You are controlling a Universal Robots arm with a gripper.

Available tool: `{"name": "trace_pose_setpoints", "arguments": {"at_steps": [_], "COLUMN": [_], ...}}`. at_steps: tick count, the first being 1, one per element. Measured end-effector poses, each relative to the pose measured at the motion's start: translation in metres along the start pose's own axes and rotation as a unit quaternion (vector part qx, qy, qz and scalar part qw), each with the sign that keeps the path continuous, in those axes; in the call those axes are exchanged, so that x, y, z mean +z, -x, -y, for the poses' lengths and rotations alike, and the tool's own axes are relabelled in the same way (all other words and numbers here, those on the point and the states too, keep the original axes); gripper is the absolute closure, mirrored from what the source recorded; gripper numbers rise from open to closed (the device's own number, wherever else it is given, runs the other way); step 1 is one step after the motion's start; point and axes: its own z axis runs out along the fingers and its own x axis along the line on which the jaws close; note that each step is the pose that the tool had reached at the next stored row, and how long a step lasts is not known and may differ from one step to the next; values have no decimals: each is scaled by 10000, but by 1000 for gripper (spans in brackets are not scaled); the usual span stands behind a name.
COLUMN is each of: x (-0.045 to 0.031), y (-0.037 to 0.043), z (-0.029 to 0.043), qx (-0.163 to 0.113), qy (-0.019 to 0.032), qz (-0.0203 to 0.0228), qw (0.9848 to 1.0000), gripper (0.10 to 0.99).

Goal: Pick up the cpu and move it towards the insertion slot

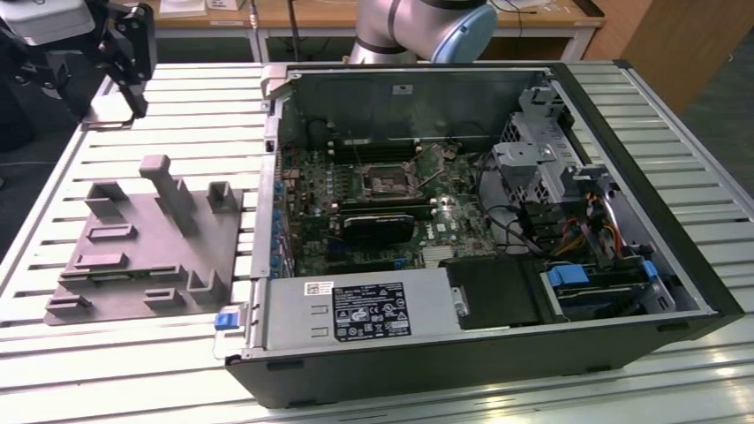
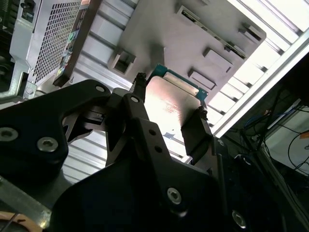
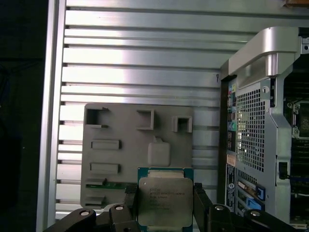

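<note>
The cpu [image 3: 165,200], a flat square chip with a silver-grey metal top on a green rim, sits between the two black fingers of my gripper [image 3: 164,203], which is shut on its opposite edges. In the second wrist view the cpu [image 2: 170,104] is held the same way, lifted above the grey fixture plate [image 2: 193,29]. In the exterior view my gripper [image 1: 127,88] hangs over the table's far corner at the exterior view's left, well away from the insertion slot [image 1: 386,179], a dark square socket with a metal frame on the green board inside the open computer case [image 1: 471,115].
The grey fixture plate [image 1: 141,256] with upright blocks lies on the slatted metal table [image 1: 659,115], beside the case. The case's perforated rear wall [image 3: 251,130] stands close to the gripper. Cables, a drive cage [image 1: 531,159] and a power supply [image 1: 353,309] crowd the case.
</note>
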Motion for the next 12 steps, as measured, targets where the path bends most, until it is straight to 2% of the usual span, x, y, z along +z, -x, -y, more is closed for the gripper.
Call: {"name": "trace_pose_setpoints", "arguments": {"at_steps": [12], "x": [0], "y": [49], "z": [1], "qx": [0], "qy": [0], "qz": [0], "qw": [10000], "gripper": [541]}}
